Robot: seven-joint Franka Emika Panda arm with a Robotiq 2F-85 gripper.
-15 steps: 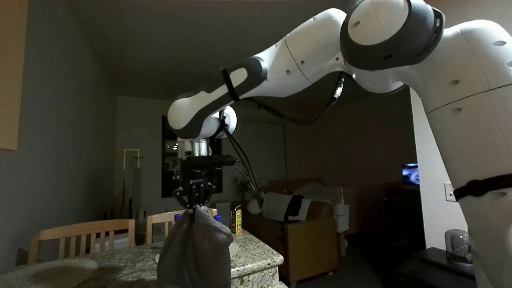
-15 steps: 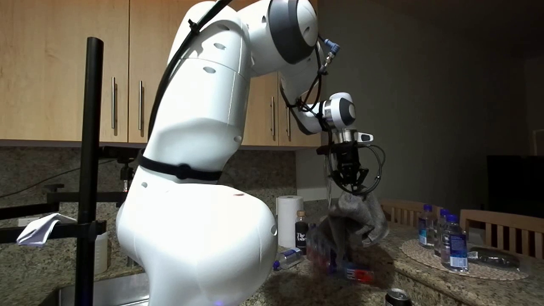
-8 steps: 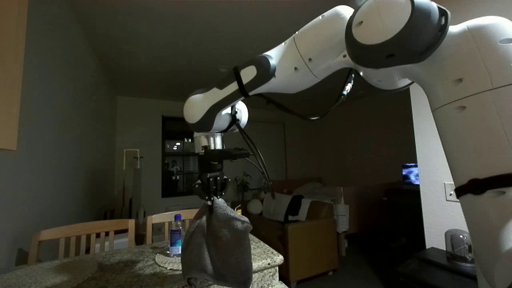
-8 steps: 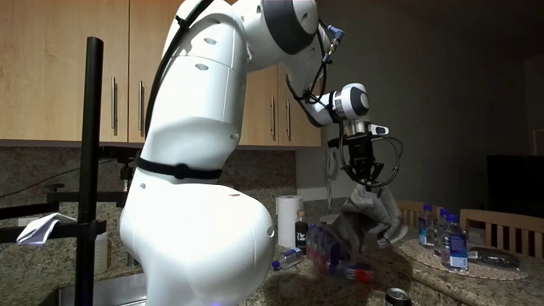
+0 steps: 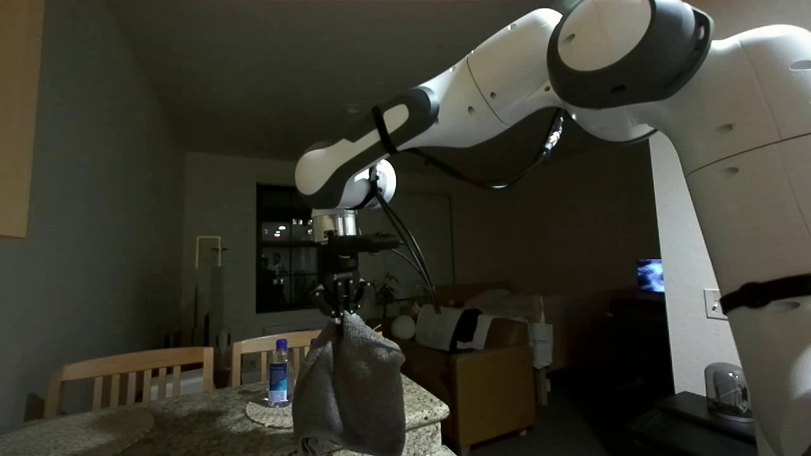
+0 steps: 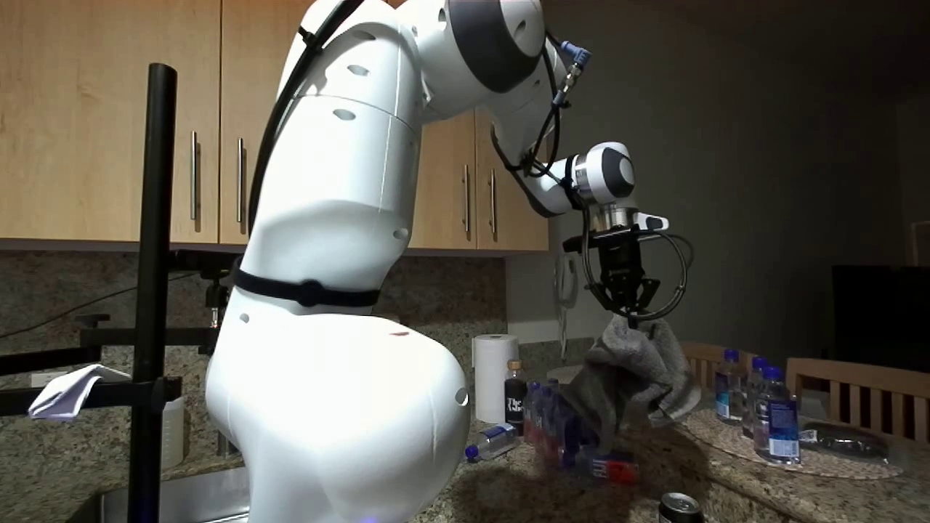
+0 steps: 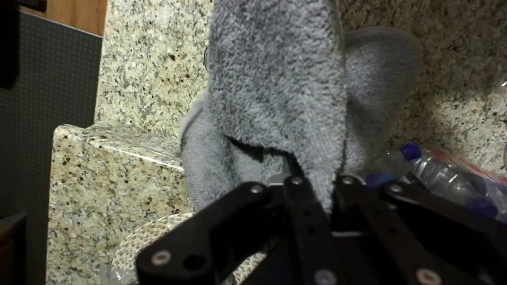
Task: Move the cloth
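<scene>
The grey cloth [image 5: 355, 392] hangs in loose folds from my gripper [image 5: 342, 315]. It also shows in an exterior view [image 6: 632, 363], held by its top below the gripper [image 6: 632, 319]. In the wrist view, the cloth [image 7: 277, 75] runs up between the two fingers of the gripper [image 7: 321, 183], which are closed on a pinched fold. The cloth is in the air over the counter. Its lower corner hangs in front of some bottles, and I cannot tell whether it touches them. The pinched part between the fingertips is partly hidden.
Several bottles stand on a round woven mat [image 6: 857, 471] on the raised granite counter [image 5: 190, 411]. More bottles [image 6: 545, 418], one lying bottle [image 6: 494, 441], a can [image 6: 679, 506] and a paper towel roll [image 6: 495, 378] are on the lower counter. Wooden chairs [image 5: 133, 361] stand behind.
My gripper and the cloth have moved right and slightly up in both exterior views, mostly in the first half second. A bottle on the mat has come into sight. The grip has stayed shut.
</scene>
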